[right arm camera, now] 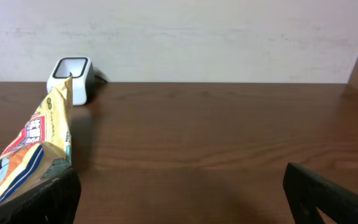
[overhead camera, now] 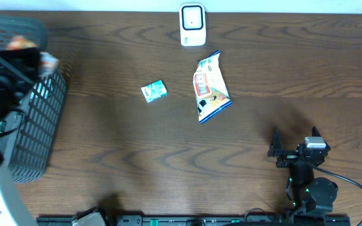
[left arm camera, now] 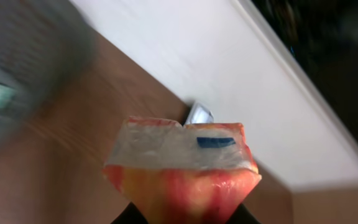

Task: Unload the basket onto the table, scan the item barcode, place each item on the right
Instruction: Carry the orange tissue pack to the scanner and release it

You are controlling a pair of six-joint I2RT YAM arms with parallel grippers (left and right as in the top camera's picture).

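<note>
Packet [left arm camera: 182,168], red with a white sealed edge, is clamped in the left pincer [left arm camera: 182,219], far left of the scanner [overhead camera: 192,25]. The right pincer [overhead camera: 295,139] gapes wide apart, empty, well right of the scanner. A snack bag [overhead camera: 211,88] lies near the scanner on the table [overhead camera: 168,163].

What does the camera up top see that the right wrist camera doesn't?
Only the overhead view shows the dark mesh basket at the left and the small green packet lying to the left of the snack bag. The right wrist view shows more of the pale wall rising behind everything. Both views show the white scanner, the snack bag, the brown wooden table and the right hand, which is open.
</note>
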